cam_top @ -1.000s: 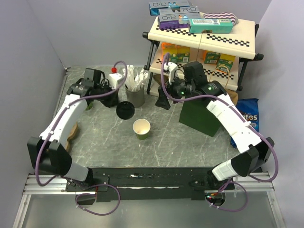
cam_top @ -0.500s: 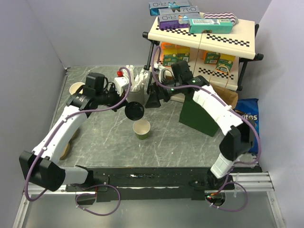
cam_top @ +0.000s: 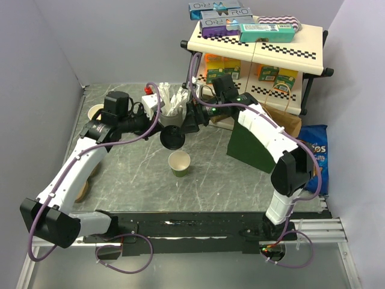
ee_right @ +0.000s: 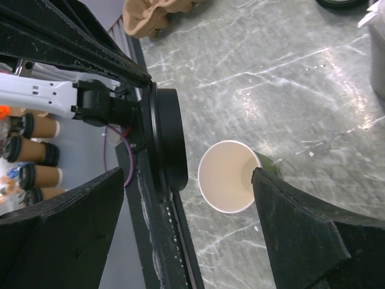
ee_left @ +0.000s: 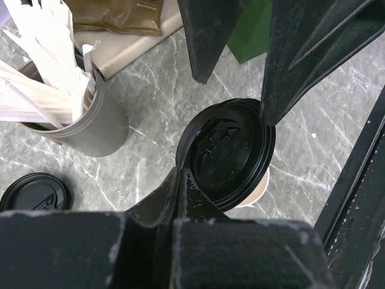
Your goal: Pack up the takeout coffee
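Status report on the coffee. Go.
Left fingers shut on the lid, above the cup. Right fingers open, flanking the lid. Cup uncovered on the table. Cutlery holder close by.

The bench (cam_top: 132, 174) looks like grey-green veined stone with a soft sheen. The lid (ee_left: 228, 153) is smooth black plastic, faintly glossy, and the paper cup (ee_right: 227, 177) is matt cream inside. The cutlery holder (ee_left: 99, 129) is smooth, matt grey plastic by its look.
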Robot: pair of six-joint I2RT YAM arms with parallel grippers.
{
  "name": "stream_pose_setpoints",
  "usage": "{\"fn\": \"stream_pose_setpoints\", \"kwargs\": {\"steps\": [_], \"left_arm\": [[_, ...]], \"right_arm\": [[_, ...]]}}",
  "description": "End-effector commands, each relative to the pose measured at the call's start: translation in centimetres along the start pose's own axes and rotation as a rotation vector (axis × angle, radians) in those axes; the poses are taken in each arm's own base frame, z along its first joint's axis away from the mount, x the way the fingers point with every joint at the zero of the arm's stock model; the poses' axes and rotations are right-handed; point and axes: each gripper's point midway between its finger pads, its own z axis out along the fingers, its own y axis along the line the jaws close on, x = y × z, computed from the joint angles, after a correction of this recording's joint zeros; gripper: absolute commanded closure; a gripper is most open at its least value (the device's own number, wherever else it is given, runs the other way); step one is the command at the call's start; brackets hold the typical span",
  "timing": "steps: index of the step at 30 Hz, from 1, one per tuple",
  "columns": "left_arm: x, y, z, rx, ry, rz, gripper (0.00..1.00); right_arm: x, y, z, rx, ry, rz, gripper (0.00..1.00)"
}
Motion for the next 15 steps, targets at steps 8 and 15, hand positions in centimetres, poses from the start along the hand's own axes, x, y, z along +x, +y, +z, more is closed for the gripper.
{"fn": "stream_pose_setpoints", "kwargs": {"steps": [8, 15], "left_arm": [[-2.9, -0.6, 0.2, 0.038, -0.093, -0.022, 0.99], [-3.2, -0.3, 0.1, 0.02, -0.098, -0.031, 0.99]], "right_arm": [[-2.1, 1.6, 1.2, -0.094, -0.028, -0.064, 0.21], [-2.2, 1.6, 1.5, -0.085, -0.027, -0.09, 0.36]]}}
